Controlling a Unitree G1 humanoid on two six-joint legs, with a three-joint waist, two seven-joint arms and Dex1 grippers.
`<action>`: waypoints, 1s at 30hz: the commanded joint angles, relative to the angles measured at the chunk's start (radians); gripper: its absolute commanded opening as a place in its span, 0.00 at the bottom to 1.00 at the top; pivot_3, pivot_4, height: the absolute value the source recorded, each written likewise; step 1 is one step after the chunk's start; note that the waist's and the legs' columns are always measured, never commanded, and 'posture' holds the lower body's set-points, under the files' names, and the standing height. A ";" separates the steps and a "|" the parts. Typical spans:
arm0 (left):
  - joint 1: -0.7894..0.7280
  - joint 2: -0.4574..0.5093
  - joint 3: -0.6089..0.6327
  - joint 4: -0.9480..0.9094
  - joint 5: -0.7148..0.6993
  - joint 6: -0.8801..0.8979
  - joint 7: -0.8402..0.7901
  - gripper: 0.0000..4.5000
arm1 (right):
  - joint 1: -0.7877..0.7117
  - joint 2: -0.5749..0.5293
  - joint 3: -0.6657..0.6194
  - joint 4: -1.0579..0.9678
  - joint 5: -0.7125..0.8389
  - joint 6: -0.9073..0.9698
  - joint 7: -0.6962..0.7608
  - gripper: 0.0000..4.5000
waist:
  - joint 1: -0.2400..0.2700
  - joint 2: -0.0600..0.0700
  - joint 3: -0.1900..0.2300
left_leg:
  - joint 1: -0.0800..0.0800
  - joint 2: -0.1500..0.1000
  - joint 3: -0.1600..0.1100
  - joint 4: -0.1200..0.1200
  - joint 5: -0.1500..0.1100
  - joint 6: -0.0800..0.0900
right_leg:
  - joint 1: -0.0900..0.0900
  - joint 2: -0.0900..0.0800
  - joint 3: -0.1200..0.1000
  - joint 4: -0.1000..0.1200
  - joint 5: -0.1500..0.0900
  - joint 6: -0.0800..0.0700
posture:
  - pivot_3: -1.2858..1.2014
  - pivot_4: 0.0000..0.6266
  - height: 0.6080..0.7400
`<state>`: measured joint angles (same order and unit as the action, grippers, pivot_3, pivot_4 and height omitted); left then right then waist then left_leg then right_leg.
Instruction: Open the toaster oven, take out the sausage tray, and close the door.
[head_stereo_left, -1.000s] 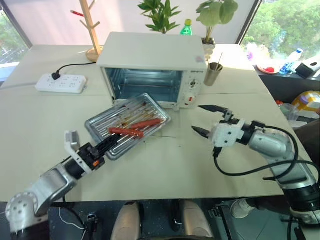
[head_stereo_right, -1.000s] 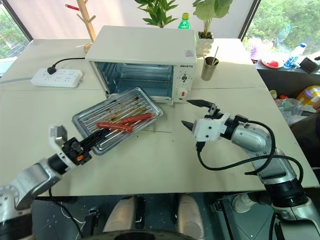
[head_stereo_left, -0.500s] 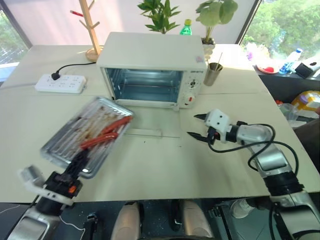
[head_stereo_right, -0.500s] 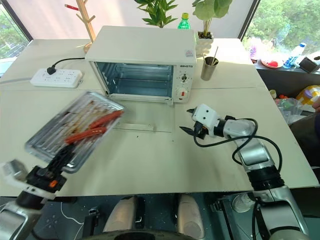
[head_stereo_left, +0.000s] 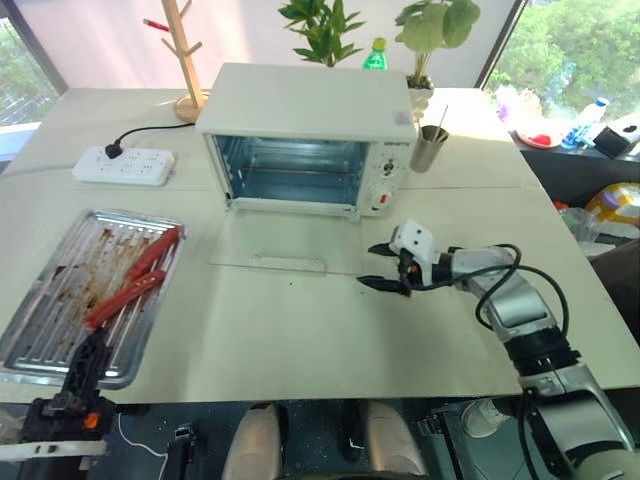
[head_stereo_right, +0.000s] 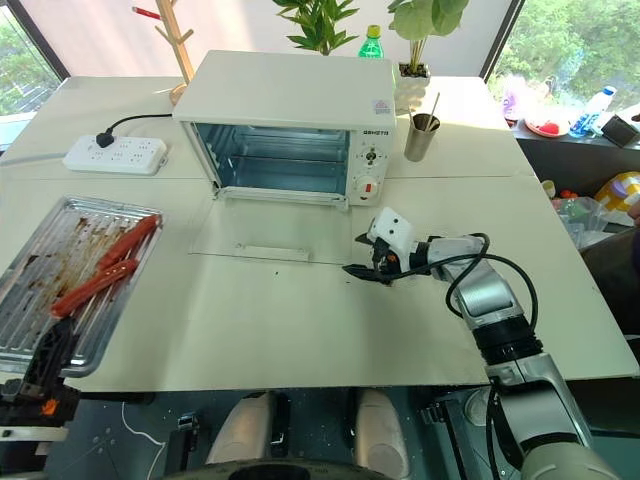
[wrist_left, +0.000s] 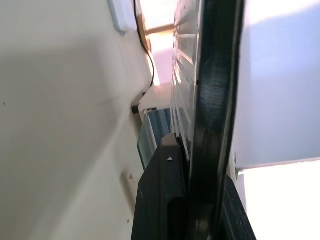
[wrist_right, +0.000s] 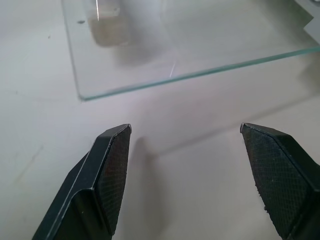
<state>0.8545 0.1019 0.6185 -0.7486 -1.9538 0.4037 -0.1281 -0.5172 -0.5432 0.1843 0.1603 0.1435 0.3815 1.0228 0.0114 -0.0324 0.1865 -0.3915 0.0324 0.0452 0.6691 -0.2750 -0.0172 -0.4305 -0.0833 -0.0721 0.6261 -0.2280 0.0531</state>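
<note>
I see the boxy white toaster oven (head_stereo_left: 305, 135) empty, its clear glass door (head_stereo_left: 290, 243) lying open; my left gripper (head_stereo_left: 82, 372) clamps the silver sausage tray (head_stereo_left: 70, 300) well left of it, my right gripper (head_stereo_right: 362, 257) spread beside the door, closing remains

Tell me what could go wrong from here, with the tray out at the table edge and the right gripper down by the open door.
1. The sausage tray is held by one end in the left gripper at the table's near edge; it could tip, and the loose sausages could roll off.
2. The right gripper, fingers apart, sits low beside the door lying flat; a finger could scrape the table or jab the glass edge.
</note>
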 joint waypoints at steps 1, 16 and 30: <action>0.018 -0.010 0.053 -0.013 -0.018 -0.022 -0.042 0.00 | -0.040 0.021 -0.014 -0.008 0.035 0.043 0.004 0.79 | 0.000 0.000 0.000 | 0.000 0.000 0.000 0.000 0.000 0.000 | 0.000 0.000 0.000 0.000 0.000 0.000 | 0.52 0.24 0.82; -0.008 0.084 0.138 0.113 -0.018 0.090 -0.086 0.00 | -0.126 0.084 -0.122 -0.088 0.141 0.150 -0.088 0.79 | -0.001 0.001 0.001 | -0.003 0.001 -0.001 0.000 0.000 0.000 | -0.004 0.001 0.000 0.000 -0.001 0.001 | 0.52 0.24 0.82; -0.188 0.254 0.119 0.240 -0.018 0.269 -0.028 0.00 | 0.004 0.023 -0.155 -0.255 0.224 0.173 -0.069 0.79 | 0.001 0.001 0.001 | -0.003 0.001 0.000 -0.001 0.000 0.000 | -0.004 0.001 0.000 0.000 0.000 0.000 | 0.52 0.24 0.82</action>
<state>0.6750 0.3352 0.7330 -0.5027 -1.9541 0.6450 -0.1451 -0.5144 -0.4960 0.0356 -0.0237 0.3391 0.5576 0.9248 0.0121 -0.0310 0.1876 -0.3947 0.0335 0.0451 0.6680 -0.2752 -0.0169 -0.4343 -0.0828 -0.0719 0.6263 -0.2277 0.0528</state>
